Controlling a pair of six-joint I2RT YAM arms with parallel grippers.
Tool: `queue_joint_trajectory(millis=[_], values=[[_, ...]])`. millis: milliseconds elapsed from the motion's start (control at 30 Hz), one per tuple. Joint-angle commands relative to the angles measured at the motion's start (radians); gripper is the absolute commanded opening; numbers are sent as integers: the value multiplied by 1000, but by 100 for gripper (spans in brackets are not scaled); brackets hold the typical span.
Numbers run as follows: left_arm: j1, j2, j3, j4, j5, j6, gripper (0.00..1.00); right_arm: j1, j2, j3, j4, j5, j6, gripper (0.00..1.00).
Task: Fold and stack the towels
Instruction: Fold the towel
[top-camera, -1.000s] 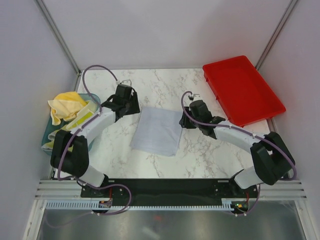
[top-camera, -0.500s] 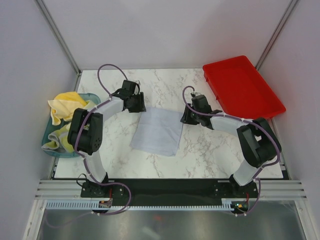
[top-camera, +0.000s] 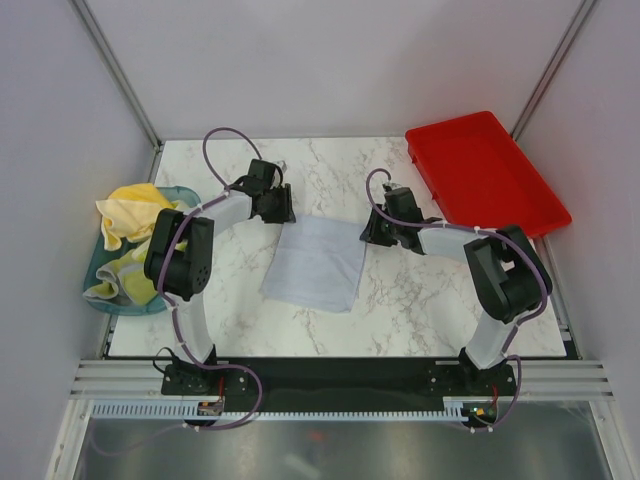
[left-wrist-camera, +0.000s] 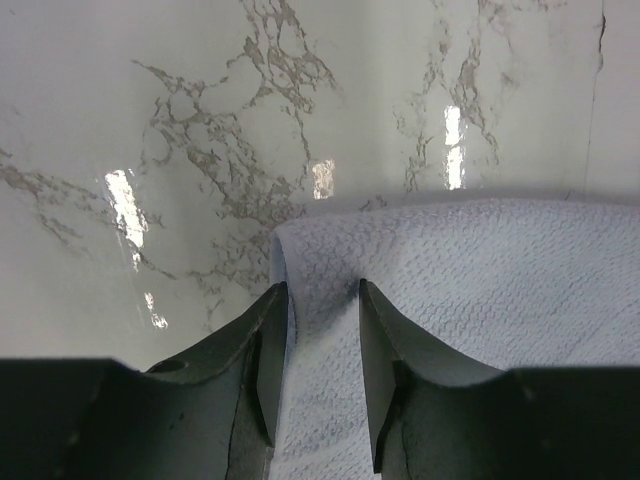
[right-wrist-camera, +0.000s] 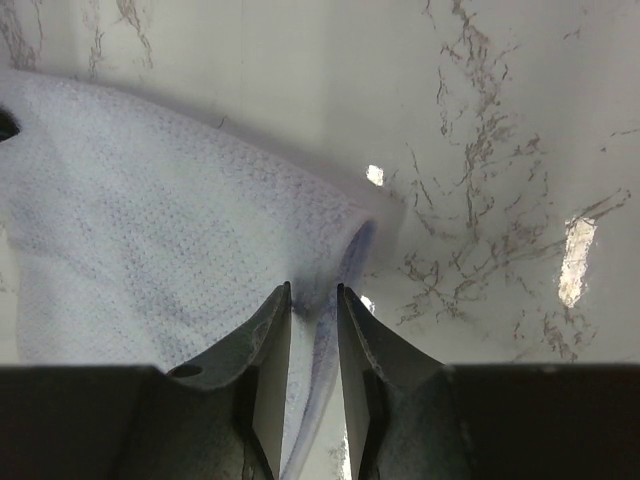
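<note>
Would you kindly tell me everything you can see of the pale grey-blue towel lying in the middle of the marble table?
The pale grey-blue towel is a soft, waffle-textured cloth, roughly rectangular. It lies flat and slightly skewed near the middle of the white marble table. Its far left corner sits between the open jaws of the left gripper. Its far right corner, curled up a little, sits between the still-open jaws of the right gripper. Nothing else touches it.
</note>
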Motion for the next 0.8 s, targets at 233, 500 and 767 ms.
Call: queue_joint_trajectory(millis=[233,500,767], values=[[2,19,44,38,28,33,38,-21,23,31,87,-33,17,32],[8,25,67,37,50,27,33,-32,26,22,108,-61,42,31],[11,12,63,14,60,30,30,-30,20,-13,140,-79,108,31]])
